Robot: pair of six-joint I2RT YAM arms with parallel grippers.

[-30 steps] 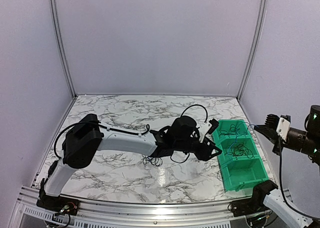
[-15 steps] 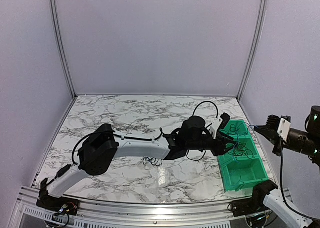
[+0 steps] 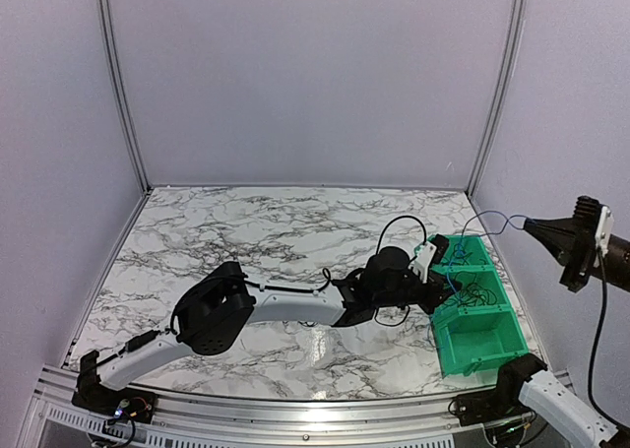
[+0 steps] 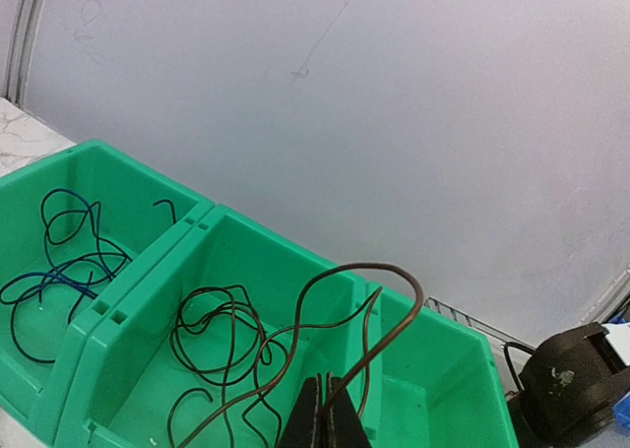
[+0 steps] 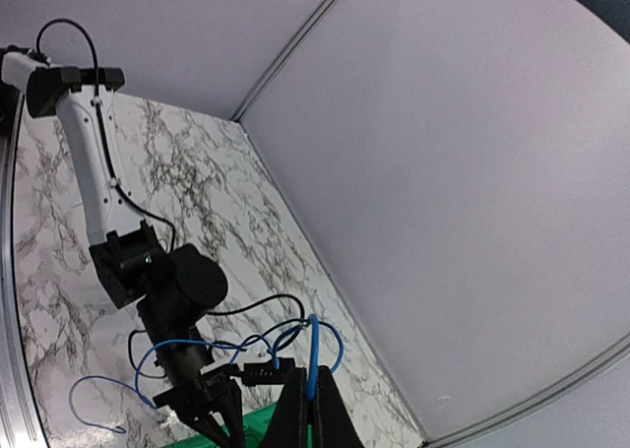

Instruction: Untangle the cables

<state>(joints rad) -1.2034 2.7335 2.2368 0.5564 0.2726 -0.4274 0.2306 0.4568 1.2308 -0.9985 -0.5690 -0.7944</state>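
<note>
Your left gripper [image 4: 322, 394] has its two dark fingers pinched together on a thin black cable [image 4: 379, 268]. The smooth, glossy strand rises from the fingertips, arches over in a rounded loop and falls back into the middle compartment of the green bin [image 4: 148, 261]. There it joins more black strands [image 4: 221, 335] curled on the floor. The bin is moulded plastic, three open compartments in a row with slotted dividing walls. It sits along the right edge of the table, toward the near right corner. Its far compartment holds loose blue and black strands [image 4: 64, 261] lying in open loops.

Your right gripper [image 5: 307, 399] is also clamped shut, on a blue cable [image 5: 313, 354] that runs straight up between the tapered black fingers. This gripper hangs high in the air, out past the right edge of the table. In the top view the blue cable leaves it in a shallow arc and drops toward the bin's far compartment. From the right wrist it shows several slack loops hanging above the left arm's wrist.

The left arm reaches low across the white, grey-veined marble-patterned table [image 3: 246, 222], and its wrist covers part of the bin's inner wall. Pale matte panels with metal corner rails close in the far, left and right edges.
</note>
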